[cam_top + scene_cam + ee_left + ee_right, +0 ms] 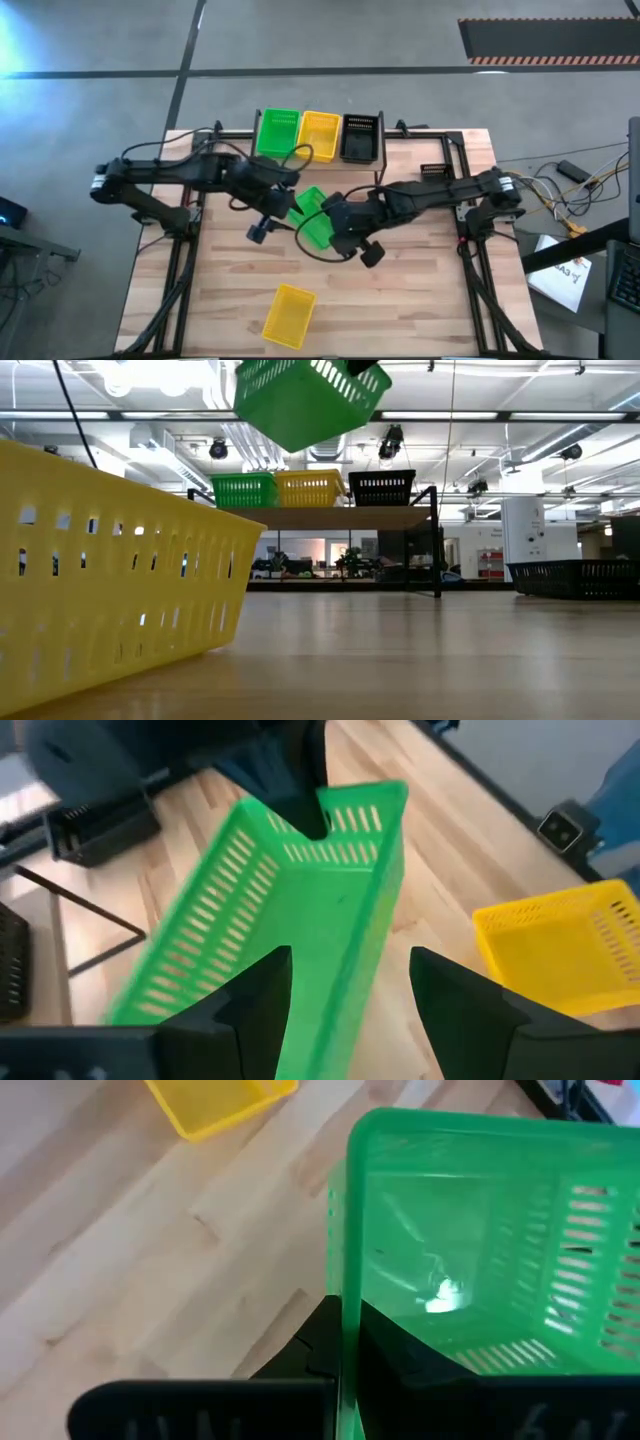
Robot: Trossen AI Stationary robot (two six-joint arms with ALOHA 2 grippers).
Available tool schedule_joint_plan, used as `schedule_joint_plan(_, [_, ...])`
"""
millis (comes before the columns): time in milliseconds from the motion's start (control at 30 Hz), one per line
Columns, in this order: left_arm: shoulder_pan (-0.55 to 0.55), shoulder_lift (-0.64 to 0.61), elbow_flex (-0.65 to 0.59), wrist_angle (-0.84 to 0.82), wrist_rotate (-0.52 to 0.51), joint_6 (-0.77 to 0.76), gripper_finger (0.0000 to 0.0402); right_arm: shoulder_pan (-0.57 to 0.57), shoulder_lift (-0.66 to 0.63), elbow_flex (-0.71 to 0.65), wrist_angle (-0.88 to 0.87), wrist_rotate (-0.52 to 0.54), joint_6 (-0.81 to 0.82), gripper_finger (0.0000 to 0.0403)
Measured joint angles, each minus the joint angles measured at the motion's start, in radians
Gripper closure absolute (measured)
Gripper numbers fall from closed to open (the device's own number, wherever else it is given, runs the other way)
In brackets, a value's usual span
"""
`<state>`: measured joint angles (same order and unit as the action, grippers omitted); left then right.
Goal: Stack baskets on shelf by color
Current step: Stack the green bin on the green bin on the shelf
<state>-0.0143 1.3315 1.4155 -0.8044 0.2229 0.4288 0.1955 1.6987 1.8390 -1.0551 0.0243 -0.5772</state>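
High view, left to right: my left claw (283, 203) gapes open at frame centre-left, straddling one wall of the green basket (314, 222), nothing clamped. My right claw (335, 215) is pinched tight on the opposite rim, holding it aloft, probably for handover. Shelf (400, 135) upper centre. Yellow basket (289, 315) on surface, lower centre.
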Motion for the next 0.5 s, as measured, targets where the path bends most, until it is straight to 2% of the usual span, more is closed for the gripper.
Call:
schedule_joint_plan(267, [0.000, 0.078, 0.000, -0.078, -0.002, 0.007, 0.0217, 0.000, 0.026, 0.052, -0.032, 0.005, -0.008, 0.0394])
schedule_joint_plan(367, [0.000, 0.096, -0.001, -0.103, 0.001, 0.001, 0.0240, 0.000, 0.026, 0.051, -0.048, 0.028, -0.019, 0.0394])
schedule_joint_plan(500, [0.000, 0.102, -0.001, -0.113, 0.010, -0.002, 0.0293, 0.000, 0.026, 0.045, -0.039, 0.029, -0.039, 0.0394])
